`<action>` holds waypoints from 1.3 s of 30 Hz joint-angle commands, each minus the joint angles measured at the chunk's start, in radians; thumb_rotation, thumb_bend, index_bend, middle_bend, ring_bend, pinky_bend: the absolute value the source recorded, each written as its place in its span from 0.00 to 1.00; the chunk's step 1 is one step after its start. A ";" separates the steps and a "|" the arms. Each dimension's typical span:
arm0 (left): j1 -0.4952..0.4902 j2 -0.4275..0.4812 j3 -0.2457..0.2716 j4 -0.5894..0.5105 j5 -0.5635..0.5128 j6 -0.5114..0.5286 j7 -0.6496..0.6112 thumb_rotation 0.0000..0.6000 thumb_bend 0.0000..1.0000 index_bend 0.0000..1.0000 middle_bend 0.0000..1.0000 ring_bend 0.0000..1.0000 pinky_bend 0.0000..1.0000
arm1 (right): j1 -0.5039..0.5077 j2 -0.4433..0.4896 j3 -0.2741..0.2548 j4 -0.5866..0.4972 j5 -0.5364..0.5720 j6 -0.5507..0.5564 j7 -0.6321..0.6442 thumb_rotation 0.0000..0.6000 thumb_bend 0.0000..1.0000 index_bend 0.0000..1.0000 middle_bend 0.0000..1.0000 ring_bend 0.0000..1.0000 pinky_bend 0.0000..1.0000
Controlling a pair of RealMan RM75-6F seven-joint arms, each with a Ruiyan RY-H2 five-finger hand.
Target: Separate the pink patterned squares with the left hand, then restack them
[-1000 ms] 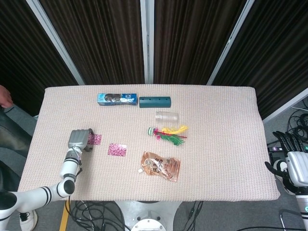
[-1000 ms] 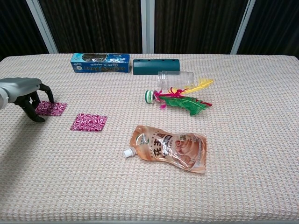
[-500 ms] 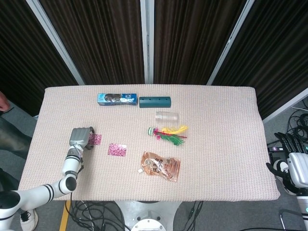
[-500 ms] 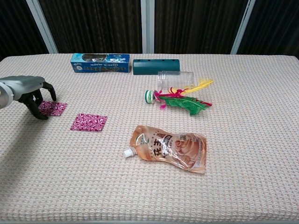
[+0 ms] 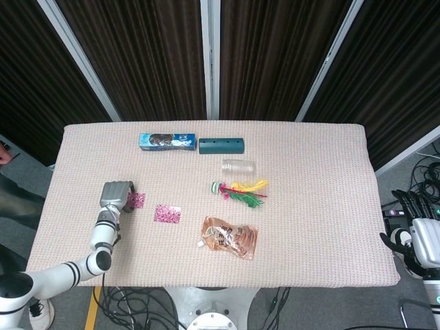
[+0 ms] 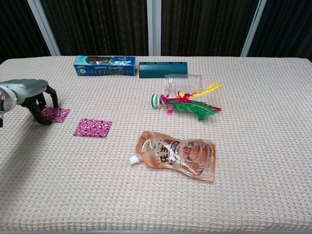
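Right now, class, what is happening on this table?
The robot's left hand is at the far-left pink patterned square, fingers curled down at its left edge; whether it grips it is unclear. The second pink square lies flat and apart, so the two are separated, not restacked. The right hand hangs off the table's right edge, holding nothing.
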State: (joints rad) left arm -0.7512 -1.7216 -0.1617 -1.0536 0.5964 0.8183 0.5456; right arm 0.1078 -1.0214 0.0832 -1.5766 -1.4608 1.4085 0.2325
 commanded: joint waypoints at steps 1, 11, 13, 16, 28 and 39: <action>0.002 0.001 -0.001 -0.004 0.007 0.004 -0.003 1.00 0.25 0.53 0.88 0.91 0.98 | 0.001 0.000 0.000 0.000 0.000 -0.001 0.000 1.00 0.13 0.10 0.09 0.03 0.00; 0.009 0.052 -0.014 -0.135 0.008 0.059 0.022 1.00 0.26 0.53 0.88 0.91 0.98 | 0.003 -0.001 0.001 -0.001 -0.004 -0.001 -0.001 1.00 0.13 0.10 0.09 0.03 0.00; 0.007 0.062 -0.021 -0.177 -0.004 0.075 0.033 1.00 0.25 0.52 0.88 0.91 0.98 | 0.004 -0.002 0.001 0.000 -0.003 -0.002 0.001 1.00 0.13 0.10 0.09 0.03 0.00; -0.002 0.073 -0.026 -0.239 -0.022 0.109 0.065 1.00 0.25 0.52 0.88 0.91 0.98 | 0.003 -0.002 0.001 0.004 -0.002 -0.004 0.003 1.00 0.13 0.10 0.09 0.03 0.00; -0.047 0.048 -0.041 -0.364 -0.092 0.195 0.153 1.00 0.26 0.52 0.88 0.91 0.98 | 0.005 -0.004 0.000 0.019 0.002 -0.011 0.023 1.00 0.13 0.10 0.09 0.03 0.00; -0.082 -0.008 -0.054 -0.414 -0.179 0.274 0.232 1.00 0.26 0.52 0.88 0.91 0.98 | 0.005 -0.009 -0.002 0.041 0.006 -0.022 0.043 1.00 0.13 0.10 0.09 0.03 0.00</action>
State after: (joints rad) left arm -0.8278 -1.7222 -0.2110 -1.4607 0.4253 1.0821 0.7704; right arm 0.1131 -1.0296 0.0810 -1.5362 -1.4544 1.3864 0.2757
